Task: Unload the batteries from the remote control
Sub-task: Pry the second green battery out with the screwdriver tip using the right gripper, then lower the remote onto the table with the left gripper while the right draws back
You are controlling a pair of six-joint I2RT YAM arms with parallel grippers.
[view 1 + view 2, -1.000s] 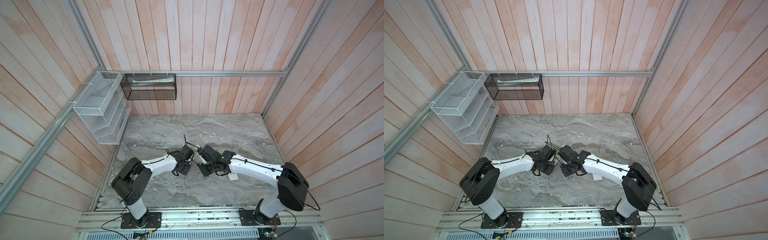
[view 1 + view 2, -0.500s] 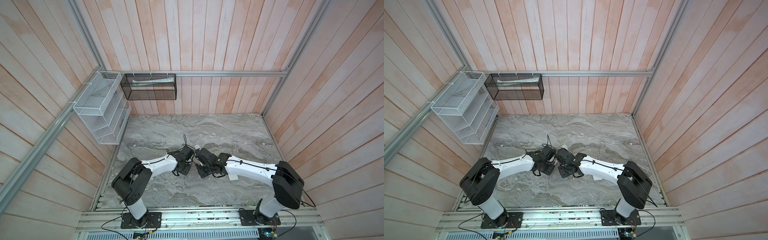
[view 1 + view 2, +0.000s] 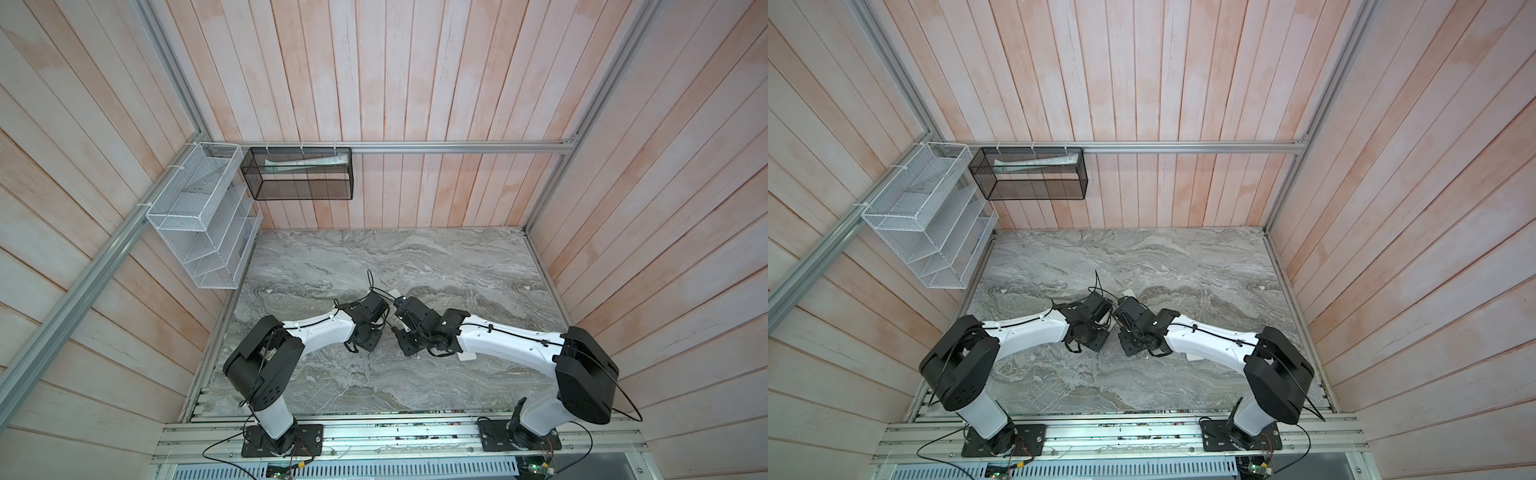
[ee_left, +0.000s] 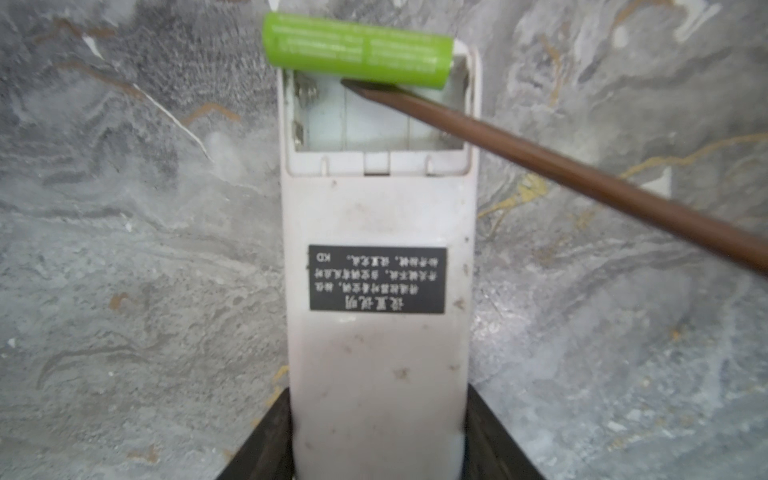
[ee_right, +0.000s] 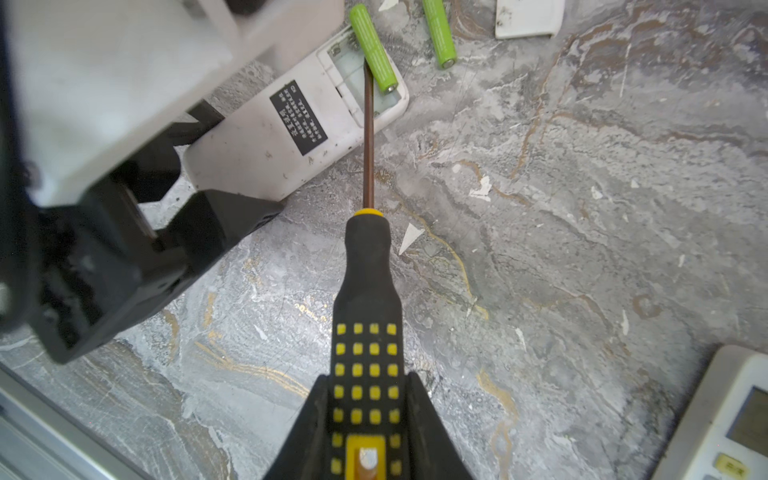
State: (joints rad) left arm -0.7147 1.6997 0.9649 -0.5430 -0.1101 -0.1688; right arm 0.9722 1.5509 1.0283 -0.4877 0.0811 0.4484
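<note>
Prying under way at mid-table: the left gripper (image 4: 376,440) pins a white remote (image 4: 374,208) back-up on the grey table (image 5: 582,249), its fingers (image 4: 257,440) closed partway against the remote's two long sides at the end away from the open compartment (image 4: 374,120). The right gripper (image 5: 365,419) has its fingers (image 5: 309,415) clamped narrowly on the black-and-yellow handle of a screwdriver (image 5: 368,291), whose tip sits under a lime green battery (image 4: 357,50). That battery is tilted up out of its bay and rests across the compartment's end rim, one end overhanging the remote's side. The bays that can be seen look empty. A second battery (image 5: 439,33), also green, lies loose on the table just past the remote, near a white cover (image 5: 528,16). A second remote (image 5: 723,419) lies face-up well apart, at the edge of the right wrist view; no yellow batteries show anywhere. The step in hand appears to be levering the last battery out of this remote. The next move likely calls for a small further flick of the tip to tip the battery over the rim onto the table while the left grip keeps the remote from sliding; too hard a push could send the battery rolling. In both top views the arms hide the work.
</note>
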